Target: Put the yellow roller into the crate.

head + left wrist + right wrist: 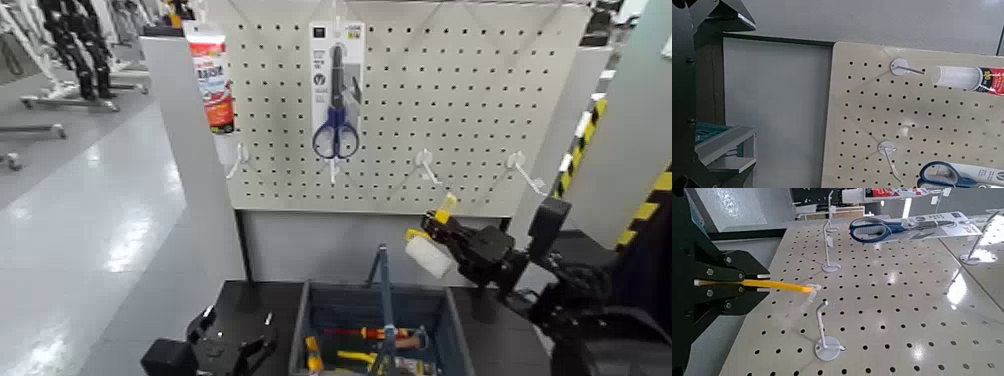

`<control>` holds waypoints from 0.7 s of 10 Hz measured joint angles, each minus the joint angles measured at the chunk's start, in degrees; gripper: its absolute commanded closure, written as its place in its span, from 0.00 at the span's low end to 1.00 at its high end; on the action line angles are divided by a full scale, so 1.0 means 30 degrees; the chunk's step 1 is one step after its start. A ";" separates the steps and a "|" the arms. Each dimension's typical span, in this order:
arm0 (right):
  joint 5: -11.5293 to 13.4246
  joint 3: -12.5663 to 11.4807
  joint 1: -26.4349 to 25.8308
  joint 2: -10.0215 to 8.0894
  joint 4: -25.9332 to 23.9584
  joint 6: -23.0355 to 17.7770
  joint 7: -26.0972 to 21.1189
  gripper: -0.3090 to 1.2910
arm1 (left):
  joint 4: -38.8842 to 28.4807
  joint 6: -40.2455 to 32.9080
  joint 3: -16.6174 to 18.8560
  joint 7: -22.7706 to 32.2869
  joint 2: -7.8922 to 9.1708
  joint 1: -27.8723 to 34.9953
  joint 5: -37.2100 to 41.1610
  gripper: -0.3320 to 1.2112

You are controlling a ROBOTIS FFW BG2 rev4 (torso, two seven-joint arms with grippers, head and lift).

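One small paint roller [429, 257], white-sleeved with a bent yellow handle, hangs right of the crate's [458, 335] upright handle bar, its handle clamped in the closed right gripper [440, 222]; the left gripper [240, 345] waits near left.

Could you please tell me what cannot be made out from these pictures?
- Crate contents, head view: partly hidden by its handle bar, cut off by the bottom edge.
- Print on the scissors' card, head view: too small.
- Roller's white sleeve, right wrist view: mostly out of sight.
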 measured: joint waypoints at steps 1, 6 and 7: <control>0.0032 -0.0288 0.0519 0.0164 -0.0795 0.0272 -0.0040 0.97 | -0.0059 -0.0003 0.0017 0.0006 0.0008 0.0041 0.0009 0.28; -0.0505 -0.1630 0.3044 0.0741 -0.3885 0.2068 -0.0939 0.97 | -0.0237 0.0043 0.0082 -0.0007 0.0060 0.0218 0.0022 0.28; -0.1061 -0.1687 0.3416 0.0885 -0.3874 0.2274 -0.1019 0.97 | -0.0248 0.0048 0.0081 0.0003 0.0062 0.0222 0.0022 0.28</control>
